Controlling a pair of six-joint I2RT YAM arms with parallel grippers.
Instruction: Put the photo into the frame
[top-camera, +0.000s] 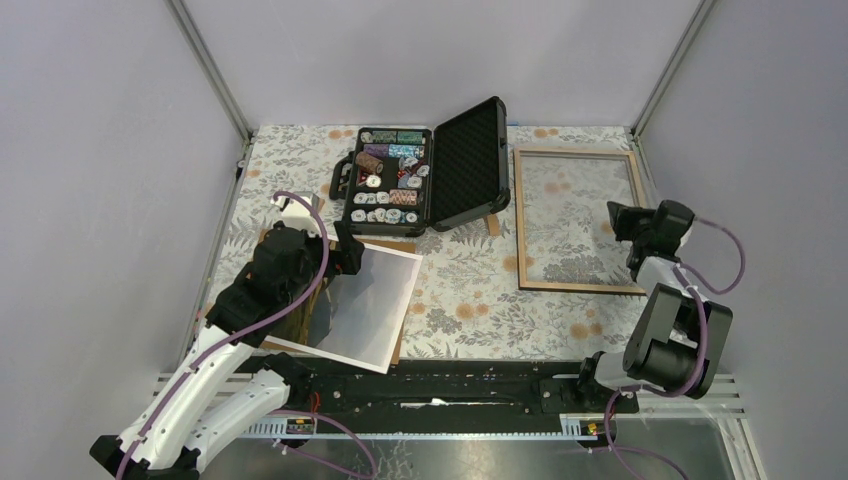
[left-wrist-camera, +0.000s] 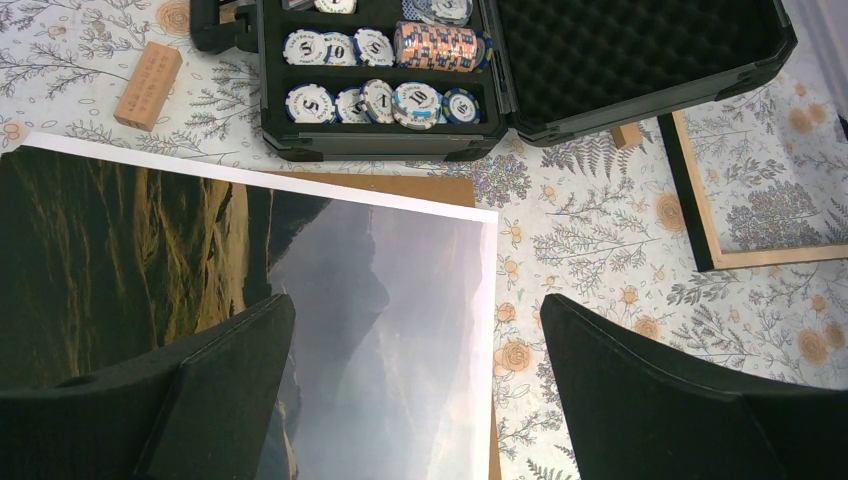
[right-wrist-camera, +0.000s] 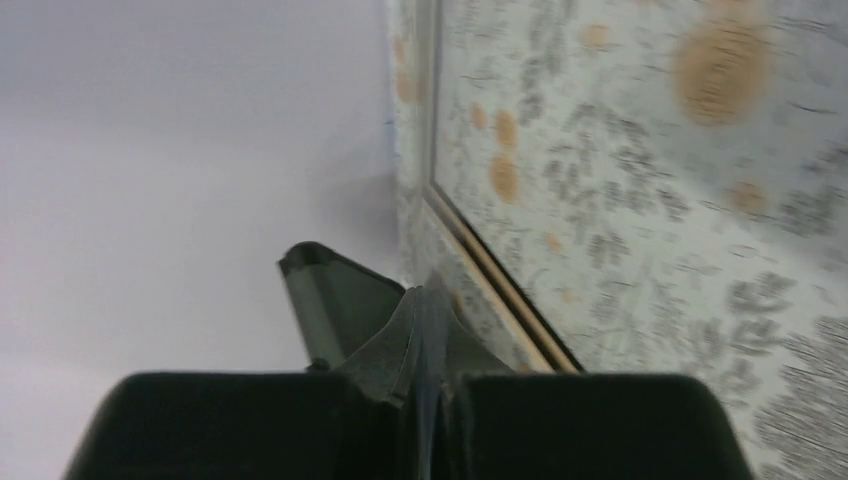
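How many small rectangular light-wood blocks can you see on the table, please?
2. One block lies left of the black poker-chip case; the other block sits by its open lid's near edge. Others may be hidden.

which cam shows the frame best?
Top external: the whole frame lies in view, all four sides. Left wrist catches only one corner; right wrist only a blurred stretch of two sides, close up.

The left claw (left-wrist-camera: 415, 312) gapes wide above the photo (left-wrist-camera: 150, 230).

Grey walls (top-camera: 90, 150), floral tbl cloth (top-camera: 470, 300).
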